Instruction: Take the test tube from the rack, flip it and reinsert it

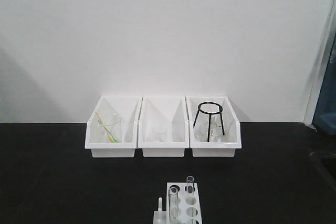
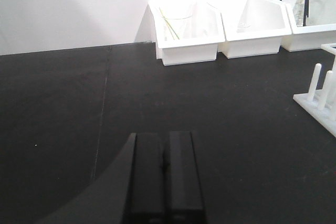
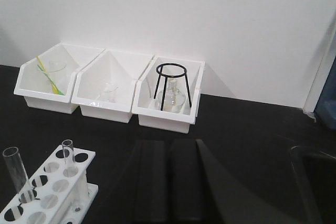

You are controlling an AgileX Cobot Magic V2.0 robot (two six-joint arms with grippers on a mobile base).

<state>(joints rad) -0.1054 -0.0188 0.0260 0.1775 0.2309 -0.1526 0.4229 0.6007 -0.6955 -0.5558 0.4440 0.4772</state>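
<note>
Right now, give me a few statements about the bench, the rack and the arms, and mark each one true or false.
1. Two test tubes stand upright in the rack. True.
2. The black ring stand sits in the middle bin. False: it is in the right-hand bin as the front camera sees it.
3. The left tool holds a tube. False: its fingers are together, with nothing in them.
4. The right tool is shut and clear of the rack. True.
5. There are three white bins. True.
</note>
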